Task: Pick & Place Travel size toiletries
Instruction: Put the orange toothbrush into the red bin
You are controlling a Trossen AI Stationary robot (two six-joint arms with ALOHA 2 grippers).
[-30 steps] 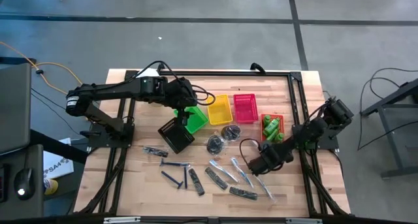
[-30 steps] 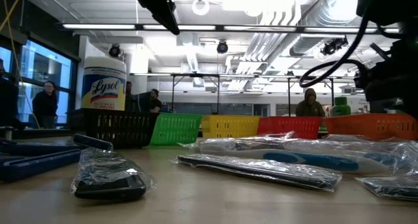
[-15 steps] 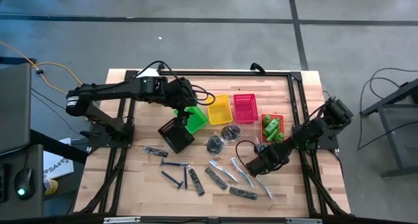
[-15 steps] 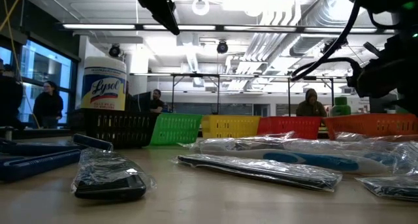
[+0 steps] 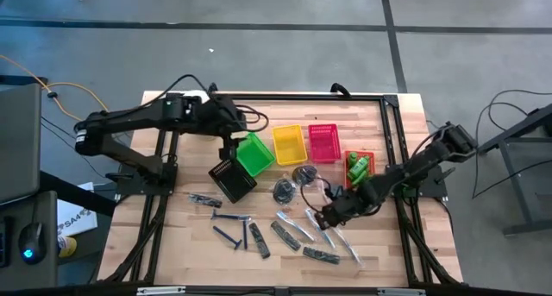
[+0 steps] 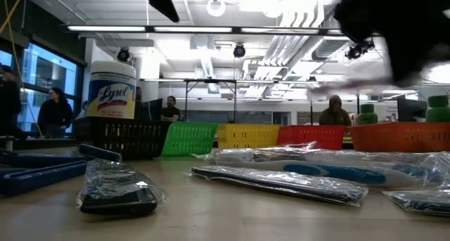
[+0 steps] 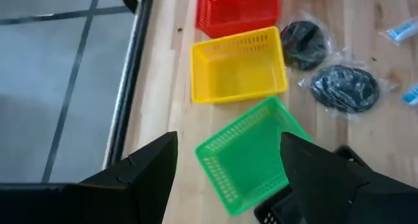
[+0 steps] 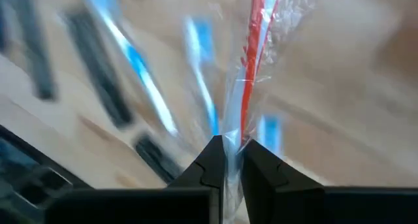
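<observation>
Right hand (image 8: 227, 160) pinches wrapped packet (image 8: 251, 67) — toothbrush, seemingly.

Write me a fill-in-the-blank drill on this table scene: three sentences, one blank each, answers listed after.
1. The right gripper is shut on a clear packet holding a toothbrush with a ____ handle.
2. The open left gripper hangs above the ____ basket.
3. In the row of baskets, the yellow basket sits between the green one and the ____ one.

Answers: red; green; pink
</observation>
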